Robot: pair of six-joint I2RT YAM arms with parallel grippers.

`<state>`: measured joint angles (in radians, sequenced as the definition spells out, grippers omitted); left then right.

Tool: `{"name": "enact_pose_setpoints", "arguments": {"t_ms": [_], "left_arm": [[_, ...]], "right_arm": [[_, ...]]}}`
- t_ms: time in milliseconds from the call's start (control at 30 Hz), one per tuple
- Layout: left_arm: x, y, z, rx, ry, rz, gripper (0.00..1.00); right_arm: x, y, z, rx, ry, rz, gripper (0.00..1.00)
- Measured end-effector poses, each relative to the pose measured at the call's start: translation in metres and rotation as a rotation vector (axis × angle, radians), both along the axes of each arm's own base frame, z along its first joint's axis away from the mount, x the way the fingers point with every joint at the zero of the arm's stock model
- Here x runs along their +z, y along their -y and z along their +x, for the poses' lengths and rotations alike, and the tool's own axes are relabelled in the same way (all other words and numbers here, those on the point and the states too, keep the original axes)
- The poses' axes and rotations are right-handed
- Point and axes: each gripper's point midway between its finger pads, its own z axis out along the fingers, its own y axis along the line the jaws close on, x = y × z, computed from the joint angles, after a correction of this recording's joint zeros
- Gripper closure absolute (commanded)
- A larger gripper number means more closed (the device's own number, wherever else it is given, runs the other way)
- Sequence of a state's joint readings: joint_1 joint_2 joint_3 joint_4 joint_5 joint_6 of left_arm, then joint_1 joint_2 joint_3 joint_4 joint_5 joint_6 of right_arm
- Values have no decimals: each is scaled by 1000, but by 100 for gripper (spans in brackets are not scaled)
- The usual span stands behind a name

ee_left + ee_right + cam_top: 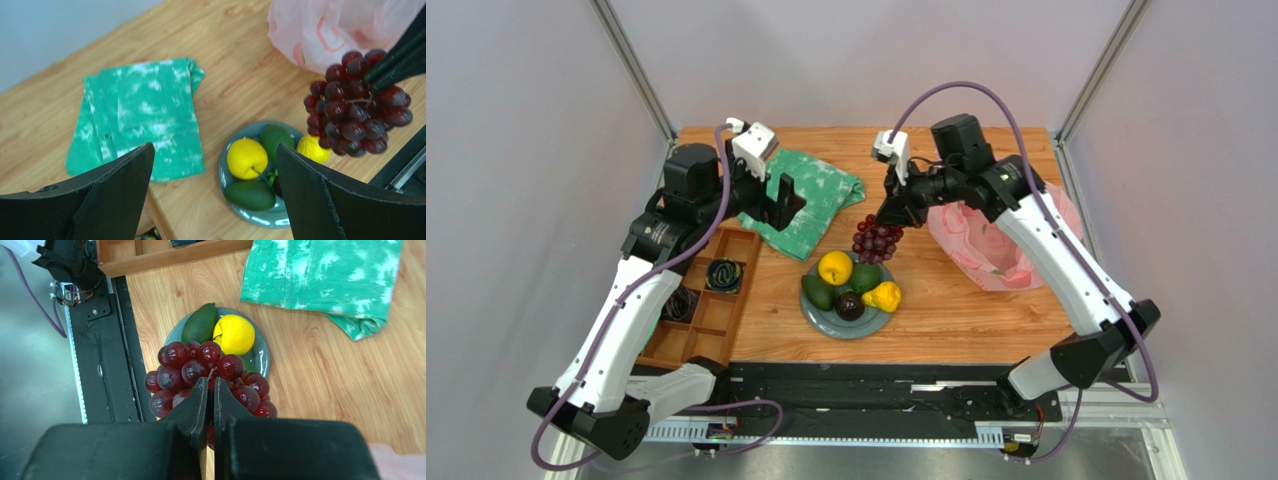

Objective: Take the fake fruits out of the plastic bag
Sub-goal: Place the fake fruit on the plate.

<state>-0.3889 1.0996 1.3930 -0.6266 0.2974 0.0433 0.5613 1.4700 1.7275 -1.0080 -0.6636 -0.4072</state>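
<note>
Lying on the plate [826, 325]: fruits [835, 268]. Hanging just above its far edge: grapes [876, 240]. Lying behind-left of it: cloth [811, 200]; right: plastic bag [996, 250]; left: tray [711, 310].

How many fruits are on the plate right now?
5: yellow apple at the back, lumpy yellow fruit right, one avocado left, another centre, dark round fruit in front. The grapes hang in the right gripper over the plate rim and might hide more.

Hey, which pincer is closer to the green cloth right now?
Left. The left pincer hovers open over the left edge of the green cloth. The right pincer, shut on the grapes, hangs off to its right, by the plate.
</note>
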Motion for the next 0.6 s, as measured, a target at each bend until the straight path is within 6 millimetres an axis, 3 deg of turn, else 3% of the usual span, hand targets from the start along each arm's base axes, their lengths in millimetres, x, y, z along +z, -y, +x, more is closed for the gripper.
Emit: {"name": "enact_pose_setpoints", "arguments": {"t_ms": [233,367,600], "left_arm": [[-55,-47,-14,125,-116,47,1],[-62,-71,-18,202,-130,15,1],[-65,-86,-20,254,-145,-72,2]], "right_arm": [[-38,-39,12,58,-66,-40,100],[-51,-56,4,106,-80,-56,100],[-68,-76,-1,149,-95,-71,100]]}}
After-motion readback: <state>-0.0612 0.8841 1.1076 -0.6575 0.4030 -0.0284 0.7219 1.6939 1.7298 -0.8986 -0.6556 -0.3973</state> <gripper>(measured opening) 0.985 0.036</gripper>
